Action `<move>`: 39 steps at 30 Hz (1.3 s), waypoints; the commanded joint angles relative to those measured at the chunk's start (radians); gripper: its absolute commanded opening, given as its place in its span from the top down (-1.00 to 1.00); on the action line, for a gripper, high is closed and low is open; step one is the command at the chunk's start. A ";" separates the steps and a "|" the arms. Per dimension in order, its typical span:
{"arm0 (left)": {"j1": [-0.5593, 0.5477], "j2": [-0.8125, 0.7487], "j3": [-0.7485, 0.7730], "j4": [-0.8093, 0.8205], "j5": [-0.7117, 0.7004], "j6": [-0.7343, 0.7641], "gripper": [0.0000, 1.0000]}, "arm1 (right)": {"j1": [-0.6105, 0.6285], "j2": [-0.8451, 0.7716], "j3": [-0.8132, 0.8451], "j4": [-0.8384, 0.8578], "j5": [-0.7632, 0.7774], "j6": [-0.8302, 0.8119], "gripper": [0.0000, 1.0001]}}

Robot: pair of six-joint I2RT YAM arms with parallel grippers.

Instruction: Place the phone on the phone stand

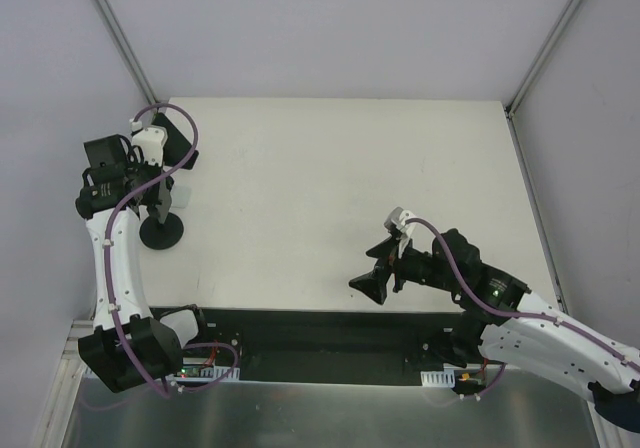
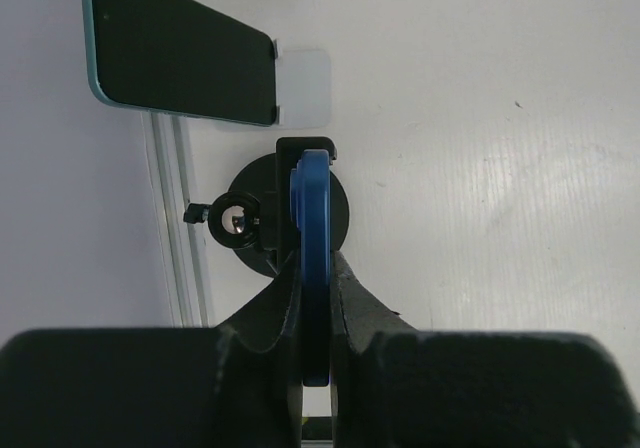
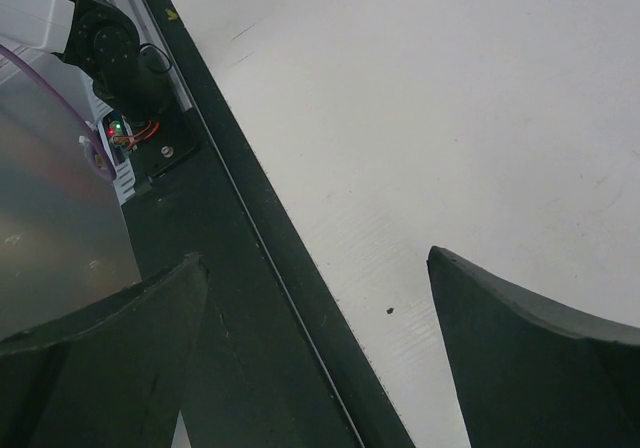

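Observation:
My left gripper (image 2: 316, 264) is shut on a blue phone (image 2: 313, 196), held edge-on and upright. The phone's far end is at the cradle of the black phone stand (image 2: 262, 220), which has a round base and a side knob. I cannot tell whether the phone rests in the cradle. In the top view the left gripper (image 1: 158, 200) hangs right over the stand (image 1: 161, 234) at the table's left side. My right gripper (image 1: 385, 268) is open and empty above the table's near edge, also in the right wrist view (image 3: 316, 258).
A second phone with a teal case and dark screen (image 2: 180, 53) leans propped up beyond the black stand, on a second, pale stand. It shows in the top view (image 1: 181, 143) near the back left corner. A black strip (image 3: 250, 298) runs along the table's near edge.

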State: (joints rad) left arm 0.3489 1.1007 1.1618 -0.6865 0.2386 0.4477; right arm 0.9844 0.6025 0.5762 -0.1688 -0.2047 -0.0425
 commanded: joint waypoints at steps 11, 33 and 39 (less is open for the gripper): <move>0.029 0.030 -0.005 0.105 -0.039 0.086 1.00 | 0.013 -0.010 0.002 0.035 0.028 -0.022 -0.87; 0.051 0.028 0.053 -0.001 -0.006 0.060 1.00 | 0.016 0.002 0.002 0.035 0.036 -0.033 -0.87; 0.058 0.028 0.085 -0.054 0.002 0.072 1.00 | 0.017 -0.001 0.002 0.037 0.034 -0.033 -0.87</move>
State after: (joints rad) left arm 0.3946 1.1492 1.1904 -0.6926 0.2344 0.4881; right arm 0.9939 0.6075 0.5743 -0.1692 -0.1722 -0.0620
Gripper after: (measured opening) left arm 0.065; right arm 0.933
